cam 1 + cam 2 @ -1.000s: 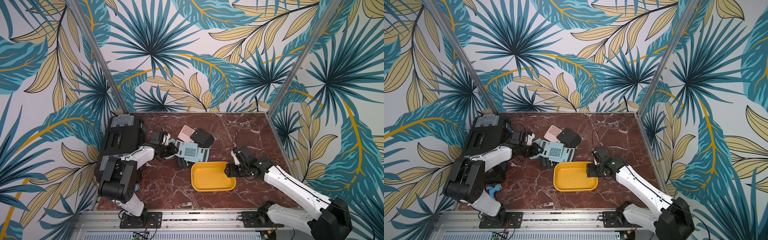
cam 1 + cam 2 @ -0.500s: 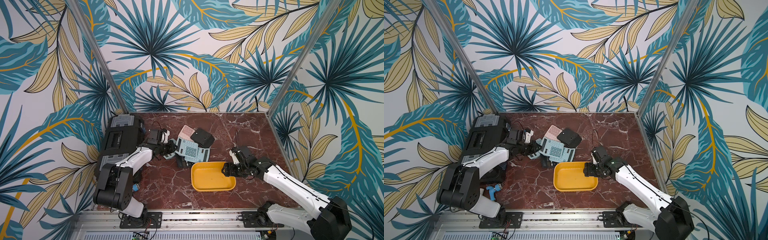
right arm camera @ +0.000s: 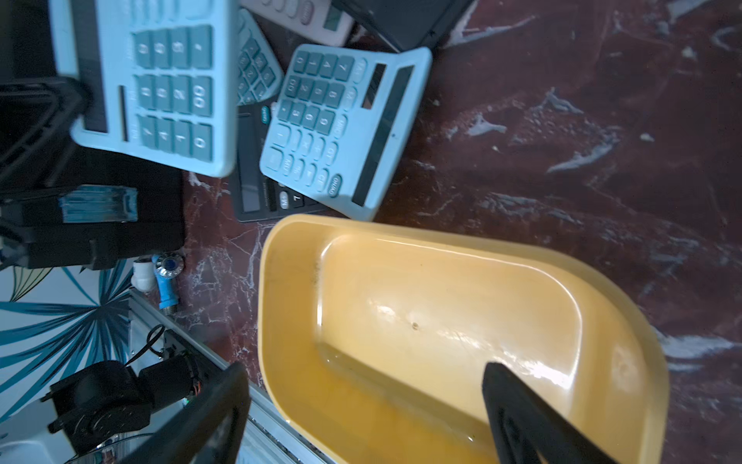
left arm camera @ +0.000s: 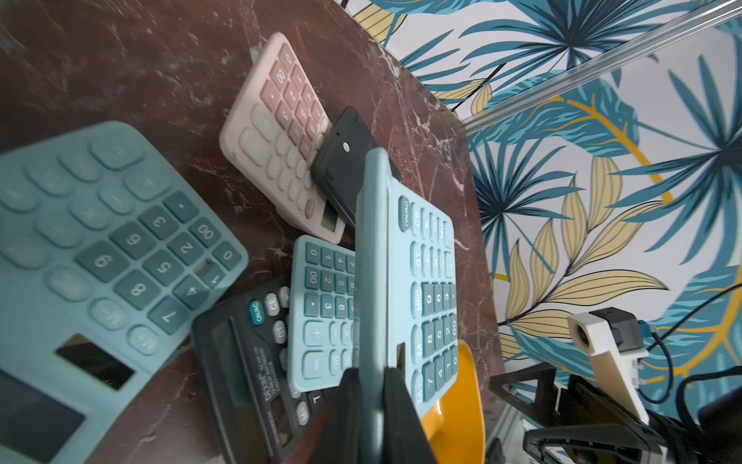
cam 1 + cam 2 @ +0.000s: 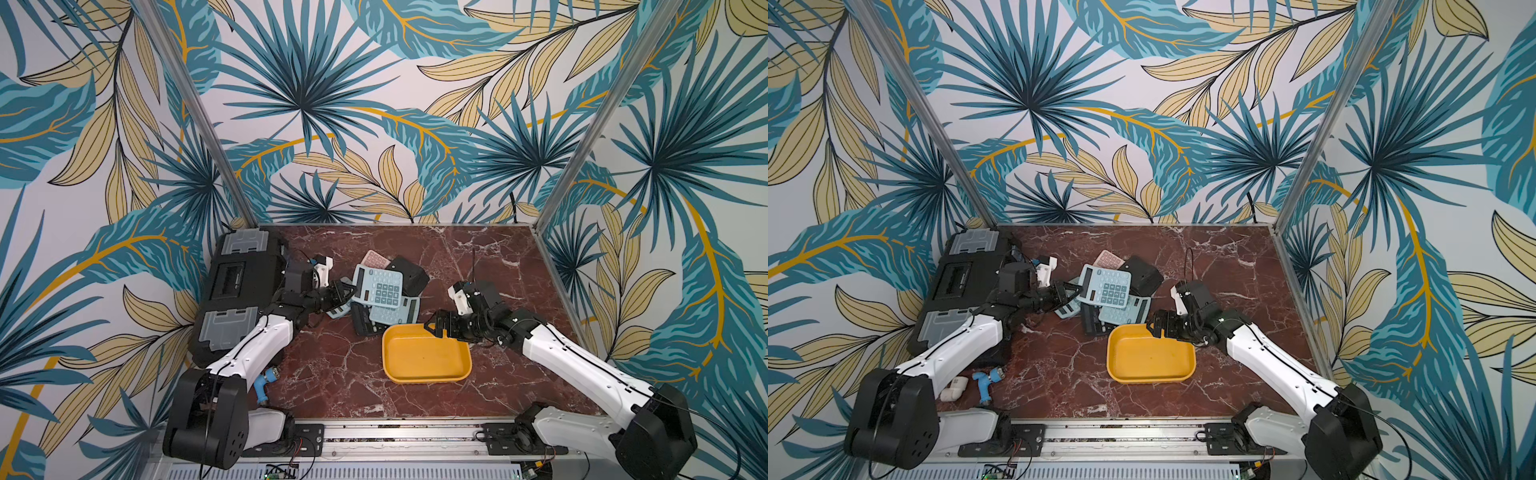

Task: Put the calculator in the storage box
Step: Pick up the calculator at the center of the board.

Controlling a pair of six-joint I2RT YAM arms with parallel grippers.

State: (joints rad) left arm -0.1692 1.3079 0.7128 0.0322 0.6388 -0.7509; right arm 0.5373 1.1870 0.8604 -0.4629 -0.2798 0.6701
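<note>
Left gripper (image 5: 347,292) pinches one calculator (image 5: 379,286); right gripper (image 5: 436,326) spread astride storage box (image 5: 428,379); behind box: two blue calculators (image 5: 397,318), one pink calculator (image 5: 375,259).

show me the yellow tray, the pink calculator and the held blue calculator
yellow tray (image 5: 419,355), in a top view, on its bare floor
pink calculator (image 4: 277,120), left wrist view, on its keypad
held blue calculator (image 5: 383,289), in a top view, on its keypad
</note>
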